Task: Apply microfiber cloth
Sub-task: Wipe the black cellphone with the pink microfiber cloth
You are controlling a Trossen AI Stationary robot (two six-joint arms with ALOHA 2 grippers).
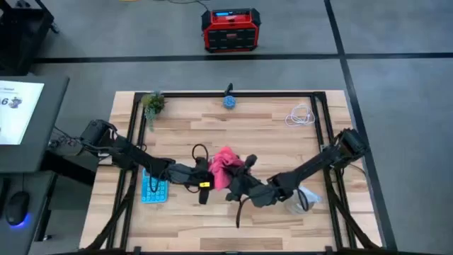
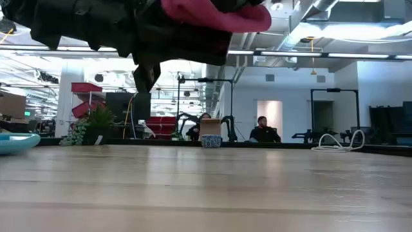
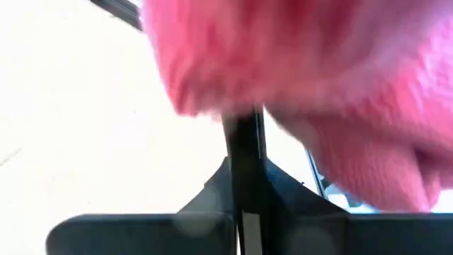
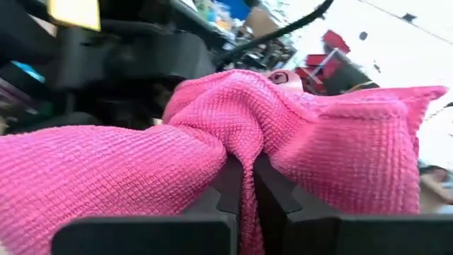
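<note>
Pinched in our right end effector (image 4: 241, 185), whose fingers close on a fold, the soft pink-red microfiber cloth (image 1: 225, 167) hangs above the wooden bench (image 1: 269, 134) near its middle. Our left end effector (image 1: 205, 172) also grips it; opposed pulling could tear it loose.

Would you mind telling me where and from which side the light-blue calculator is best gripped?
Probably across the calculator's two long edges, coming straight down from above: it lies flat on the table, partly beneath the left arm, so that arm must clear first.
</note>
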